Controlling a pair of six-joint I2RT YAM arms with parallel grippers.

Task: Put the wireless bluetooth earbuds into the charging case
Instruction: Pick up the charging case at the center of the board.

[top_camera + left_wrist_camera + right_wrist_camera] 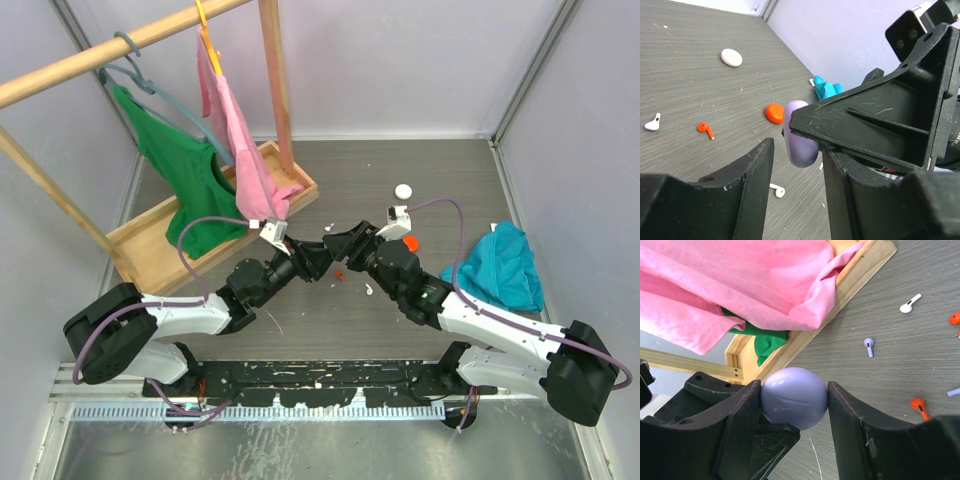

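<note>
Right gripper (pixel 794 390) fingers (pixel 860 425) pinch the lilac round plastic charging case (pixel 792 400) across its width, held at mid-scene where the two arms meet. Left gripper (pixel 799 152) fingers (pixel 747 185) are spread, one on each side of the same case; you can't tell if they touch it. The lid looks shut, with only a thin seam showing, and the step is probably passing the case from the right gripper to the left. Don't loosen the right pinch until the left fingers have closed on the case: the shell is smooth and domed and will likely squirt out. Close both left fingers on the case and take it over, without shoving the case sideways through the right pads. Go slow, the grippers are crowded together. The buds are tiny comma-shaped plastic earbuds with short stems, all loose on the grey wood-grain table (pixel 700 90), none in the case. The lilac earbud (pixel 868 346) and the white earbud (pixel 909 304) lie on the open table, near mid-scene. The red earbud (pixel 705 129) lies apart from them. Another white earbud (pixel 776 189) lies close under the left fingers. They are glossy and slippery, so they will be hard to pinch.
</note>
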